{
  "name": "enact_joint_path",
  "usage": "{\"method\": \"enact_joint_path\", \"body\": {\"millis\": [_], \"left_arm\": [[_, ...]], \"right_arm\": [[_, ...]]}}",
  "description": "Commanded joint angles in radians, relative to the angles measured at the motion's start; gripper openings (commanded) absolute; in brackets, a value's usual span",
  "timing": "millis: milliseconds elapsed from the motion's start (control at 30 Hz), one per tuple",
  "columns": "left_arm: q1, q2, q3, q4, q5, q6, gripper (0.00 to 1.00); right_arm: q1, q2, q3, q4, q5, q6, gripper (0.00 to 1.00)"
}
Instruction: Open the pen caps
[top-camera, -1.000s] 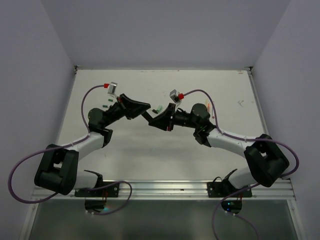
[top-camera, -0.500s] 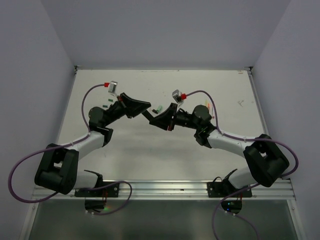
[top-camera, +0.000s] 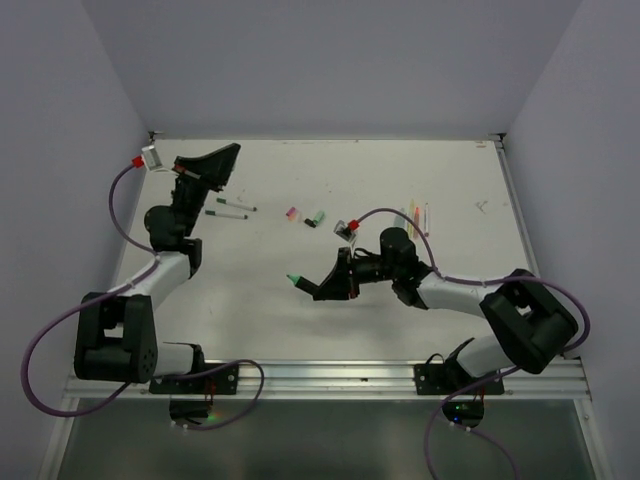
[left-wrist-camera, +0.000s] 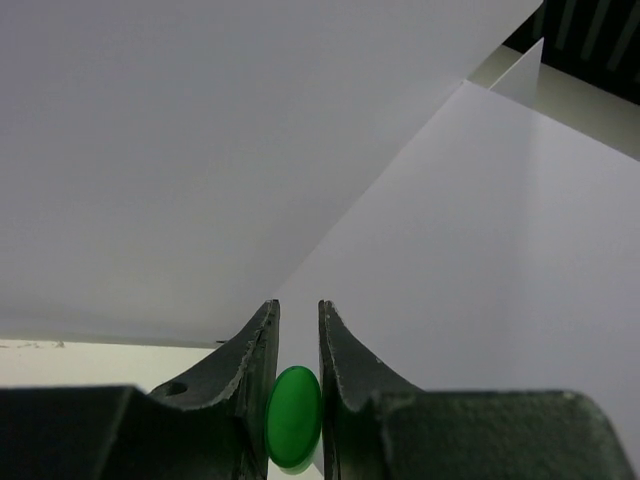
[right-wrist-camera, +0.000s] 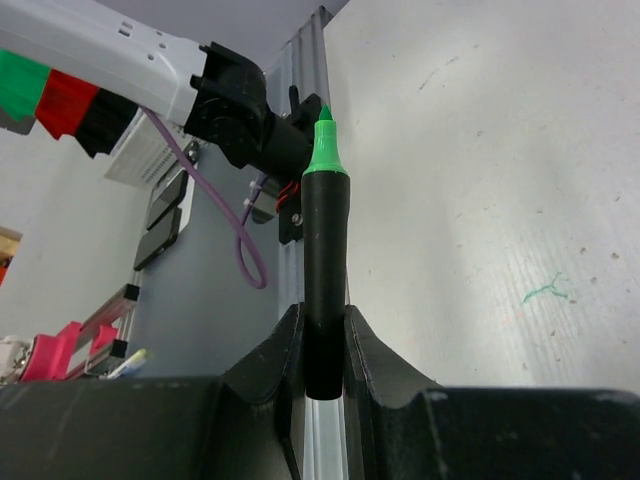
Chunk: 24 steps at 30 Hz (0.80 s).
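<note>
Across the white tabletop (top-camera: 250, 300) the two arms stand well apart: the left gripper (top-camera: 213, 166) is raised over the far left corner, and the right gripper (top-camera: 322, 287) hangs low near the middle, toward the near edge. The right jaws are closed tight on the lower barrel of a black marker (right-wrist-camera: 325, 240), its green tip bare and pointing away from the wrist. The left jaws stand narrow, pinching a bright green cap (left-wrist-camera: 294, 415) end-on, so this pen looks uncapped, and the step in hand is, I judge, putting both parts down. Bring the cap low over bare surface by the far left corner, beside the two pens (top-camera: 232, 203) lying there but not on them, before the jaws part; dropped from height it would likely bounce or roll. Lay the marker flat, with its wet tip clear of the pink cap (top-camera: 291, 213) and the loose green cap (top-camera: 316, 217) toward the far edge
</note>
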Motion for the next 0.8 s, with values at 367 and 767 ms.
{"method": "enact_joint_path", "body": {"millis": [367,767], "left_arm": [[-0.216,0.078,0.495,-1.043,0.043,0.602,0.00],[-0.431,0.483,0.833,-1.530,-0.162,0.705,0.00]], "right_arm": [[-0.053,-0.177,0.201,-0.609,1.066,-0.162,0.00],[-0.119,0.157,0.421,-0.727,1.436,-0.074,0.00]]}}
